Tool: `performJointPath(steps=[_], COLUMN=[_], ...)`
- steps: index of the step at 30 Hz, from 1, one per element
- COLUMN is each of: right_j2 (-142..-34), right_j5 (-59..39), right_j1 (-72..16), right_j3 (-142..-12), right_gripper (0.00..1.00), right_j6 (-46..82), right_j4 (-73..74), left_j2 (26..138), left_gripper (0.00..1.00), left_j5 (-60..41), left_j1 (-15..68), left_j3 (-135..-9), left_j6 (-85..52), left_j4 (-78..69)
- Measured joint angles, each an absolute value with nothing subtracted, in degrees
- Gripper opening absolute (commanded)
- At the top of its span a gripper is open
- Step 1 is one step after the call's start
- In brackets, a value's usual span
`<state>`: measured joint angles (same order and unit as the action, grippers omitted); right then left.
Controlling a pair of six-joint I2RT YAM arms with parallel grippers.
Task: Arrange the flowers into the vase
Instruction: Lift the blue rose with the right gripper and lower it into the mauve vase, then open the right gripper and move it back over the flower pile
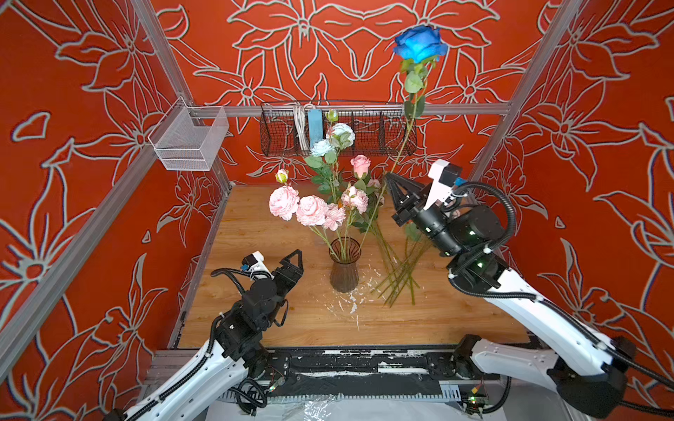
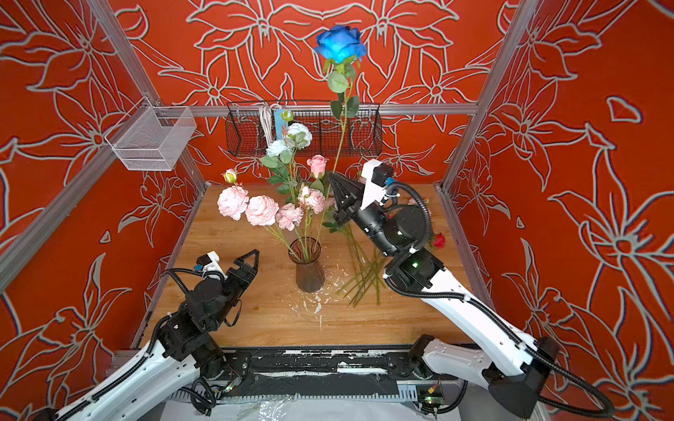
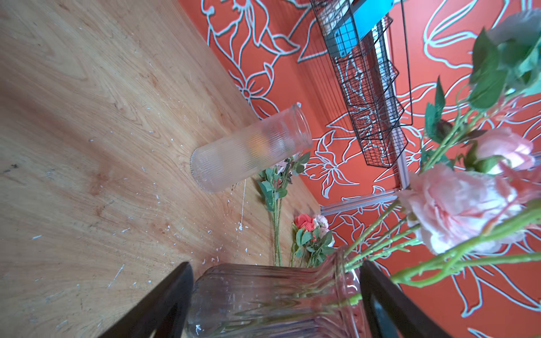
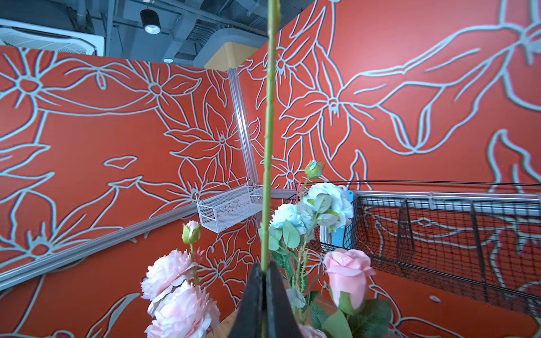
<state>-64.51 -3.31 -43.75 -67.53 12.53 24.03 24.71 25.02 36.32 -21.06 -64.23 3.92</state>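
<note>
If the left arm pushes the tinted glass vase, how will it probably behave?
The vase probably tips easily: it is narrow, and long-stemmed pink flowers lean far out of it. Its ribbed glass is likely rigid and fragile.

Illumination: bright, even, diffuse, from overhead; we see one lit ceiling lamp in the right wrist view. Shadows on the table are soft and faint in both top views. Exposure: the blue rose head glows oversaturated, petal detail mostly lost. Glare: only weak highlights on the vase glass. Top views: slightly soft, w/ colour fringing on wallpaper outlines toward the edges; wide-angle distortion splays the frame rails. Left wrist view: we find the near pink peony and left gripper fingers out of focus; mid-field table sharp. Right wrist view: rose stem and right gripper fingertips blurred up close; wallpaper approx. sharp.
</note>
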Motion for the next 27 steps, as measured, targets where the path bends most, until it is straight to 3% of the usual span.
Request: performJointPath(steps=[15,17,18,19,20,27], right_j2=[-69.4,-69.4,-69.3,-69.2,-69.1,-68.5], right_j5=[1.5,2.7,3.3,4.2,5.0,11.1], right_j1=[-52.1,-52.9,-53.3,-53.9,-54.5,-58.3], right_j3=[-59.0,-58.7,-58.4,-58.0,-57.3,-56.4], right_gripper=[0.00,0.11,0.18,0.32,0.35,0.38], right_j6=[7.7,7.5,7.5,7.1,7.2,6.5], right_j4=[24.7,24.3,24.3,24.1,23.7,17.2], left_j2=[18.5,17.8,17.5,17.2,16.9,16.6], left_gripper=[0.89,0.89,0.89,0.89,0.89,0.89], left_j5=[25.9,25.9,25.9,25.9,25.9,24.8], left_j1=[36.3,36.3,36.3,36.3,36.3,36.3], left_j3=[-15.6,-15.5,-15.5,-15.5,-15.5,-15.7], left_j6=[-64.3,-64.1,-64.1,-63.9,-63.7,-61.5], left_j4=[5.6,5.5,5.5,5.5,5.5,5.8])
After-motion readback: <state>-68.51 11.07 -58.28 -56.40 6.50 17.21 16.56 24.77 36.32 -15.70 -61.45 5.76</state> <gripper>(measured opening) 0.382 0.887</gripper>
